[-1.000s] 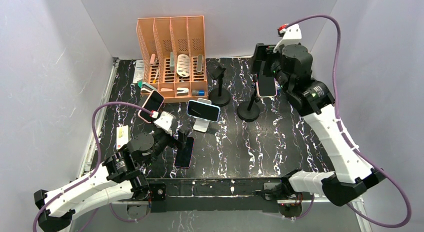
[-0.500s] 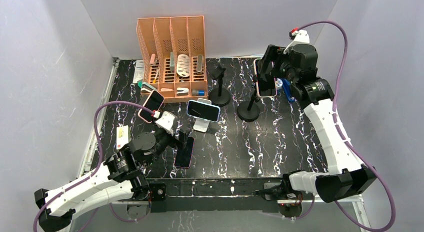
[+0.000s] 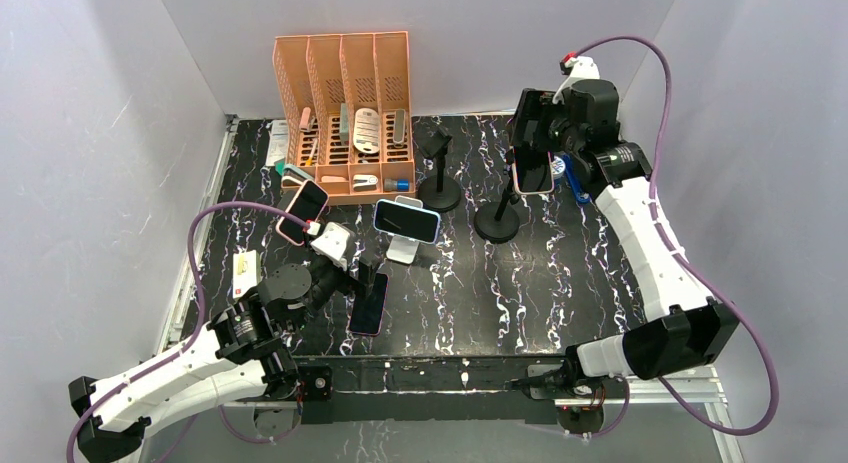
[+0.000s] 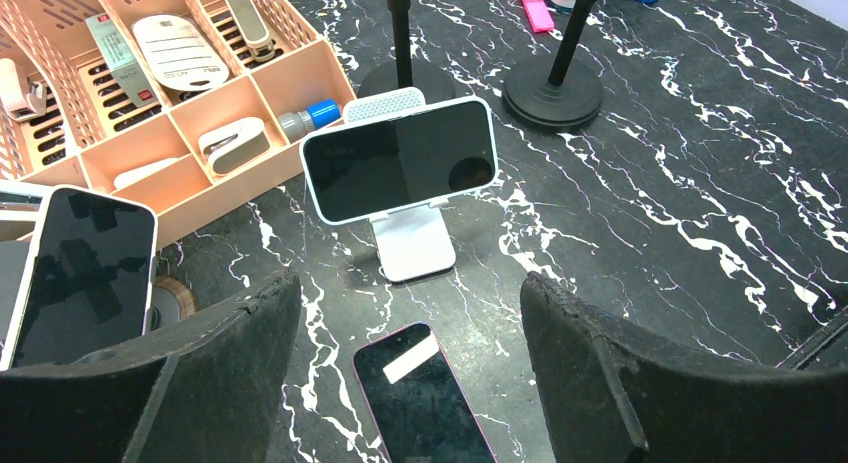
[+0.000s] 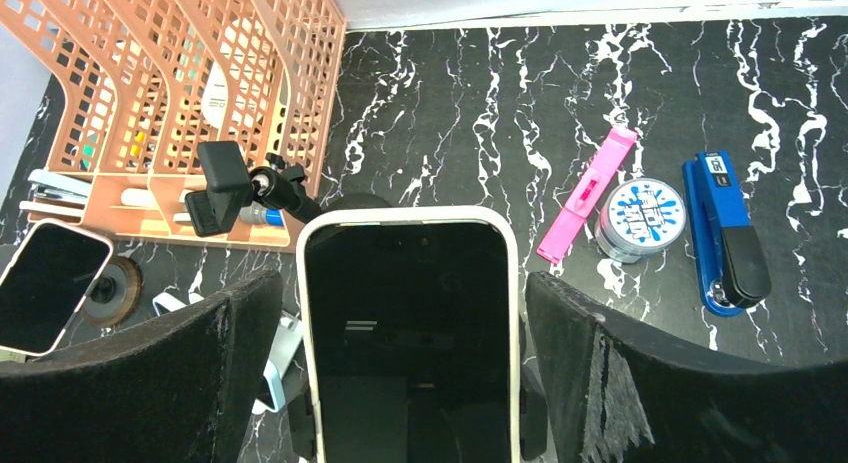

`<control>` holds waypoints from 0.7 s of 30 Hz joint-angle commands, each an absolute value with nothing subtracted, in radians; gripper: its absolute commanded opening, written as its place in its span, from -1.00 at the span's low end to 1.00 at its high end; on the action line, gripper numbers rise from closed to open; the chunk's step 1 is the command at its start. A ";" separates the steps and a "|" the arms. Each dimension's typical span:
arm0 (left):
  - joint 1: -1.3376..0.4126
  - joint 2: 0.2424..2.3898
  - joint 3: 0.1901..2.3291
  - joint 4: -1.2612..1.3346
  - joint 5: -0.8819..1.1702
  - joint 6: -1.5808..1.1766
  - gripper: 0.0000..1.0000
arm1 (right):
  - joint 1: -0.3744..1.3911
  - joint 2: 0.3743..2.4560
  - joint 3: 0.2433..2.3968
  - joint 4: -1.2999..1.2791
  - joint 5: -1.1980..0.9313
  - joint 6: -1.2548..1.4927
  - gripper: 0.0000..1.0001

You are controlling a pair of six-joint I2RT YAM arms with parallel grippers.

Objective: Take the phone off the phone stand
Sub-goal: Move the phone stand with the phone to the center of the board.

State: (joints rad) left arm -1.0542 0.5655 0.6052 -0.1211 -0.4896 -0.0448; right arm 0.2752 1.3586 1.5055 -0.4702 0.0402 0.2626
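A phone in a white case (image 5: 408, 323) sits upright on a black stand (image 3: 497, 223) at the back right of the table; it also shows in the top view (image 3: 533, 171). My right gripper (image 5: 403, 283) is open and straddles this phone, with a narrow gap between each finger and the phone's sides. My left gripper (image 4: 410, 283) is open and empty at the near left, hovering over a dark phone (image 4: 425, 398) that lies flat on the table. Just beyond it, another phone (image 4: 400, 158) rests sideways on a white stand (image 4: 415, 248).
An orange desk organizer (image 3: 345, 113) stands at the back left, with a pink-cased phone (image 3: 303, 211) leaning in front of it. A second black stand (image 3: 438, 188) has an empty clamp. A pink tool (image 5: 587, 193), a round tin (image 5: 640, 218) and a blue stapler (image 5: 728, 233) lie at the back right.
My right wrist swung right and then back left, staying around the phone on the black stand. The phone is still on its stand. The left arm has not moved.
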 commanded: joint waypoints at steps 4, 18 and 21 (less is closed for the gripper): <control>-1.055 0.555 0.646 -0.125 -0.495 -0.048 0.56 | 0.271 1.385 1.569 -0.478 0.008 0.251 0.97; -1.055 0.561 0.647 -0.127 -0.489 -0.048 0.56 | 0.345 1.404 1.615 -0.596 0.091 0.191 0.90; -1.055 0.560 0.647 -0.124 -0.491 -0.048 0.56 | 0.351 1.394 1.614 -0.597 0.098 0.181 0.77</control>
State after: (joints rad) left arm -1.0542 0.5621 0.6106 -0.1215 -0.4862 -0.0448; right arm 0.3355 1.4040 1.5620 -0.5888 0.0753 0.2100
